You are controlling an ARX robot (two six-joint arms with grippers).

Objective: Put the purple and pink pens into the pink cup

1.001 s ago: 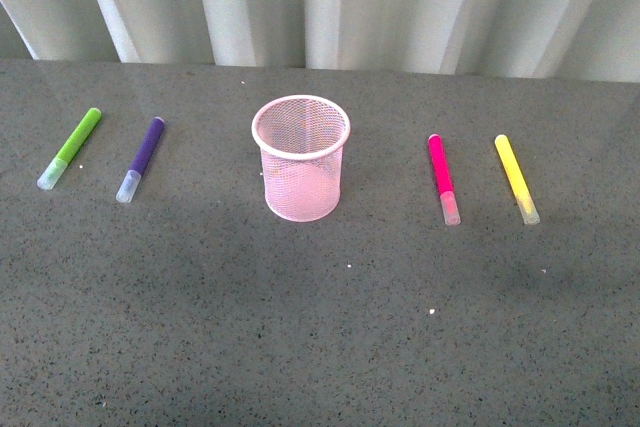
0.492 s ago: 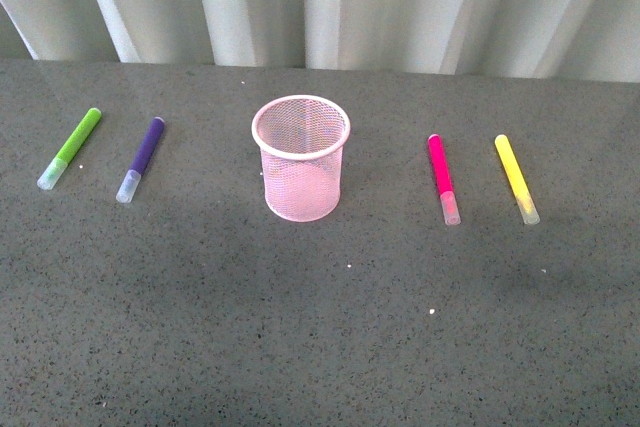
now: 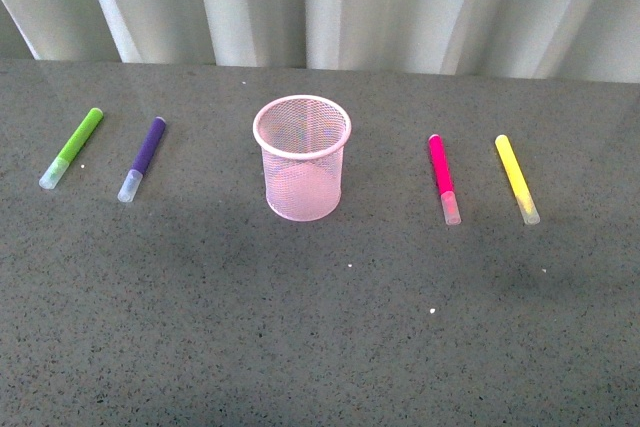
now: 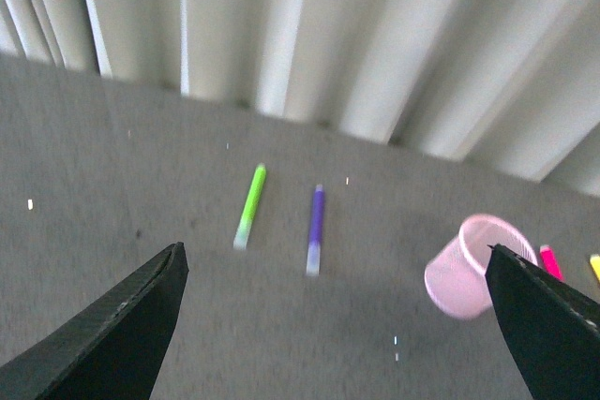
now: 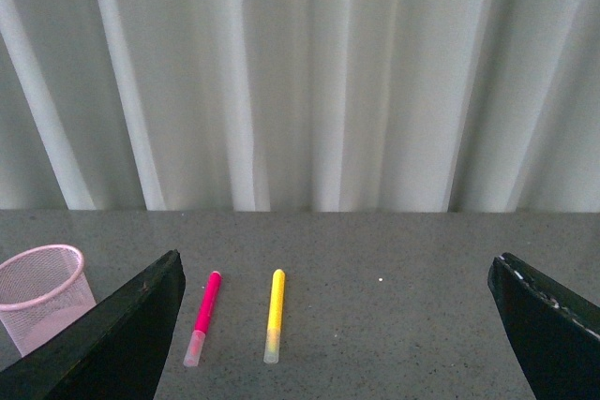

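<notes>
At both wrists, fingers stand wide apart, empty: left gripper (image 4: pixel 335 252), right gripper (image 5: pixel 336 258). Purple pen (image 3: pixel 142 157) lies left of cup (image 3: pixel 302 187), pink pen (image 3: pixel 442 177) right; both well apart. Nothing inserted yet; both pens remain.

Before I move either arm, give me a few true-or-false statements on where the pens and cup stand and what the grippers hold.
1. The purple pen lies on the table, to the left of the pink cup in the front view. True.
2. The pink pen is in the cup. False: it lies on the table to the right of the cup, beside the yellow pen.
3. The pink cup stands upright with no pen in it. True.
4. The left gripper is shut on the green pen. False: it is open and holds nothing; that pen lies on the table.
5. The right gripper is open. True.
</notes>
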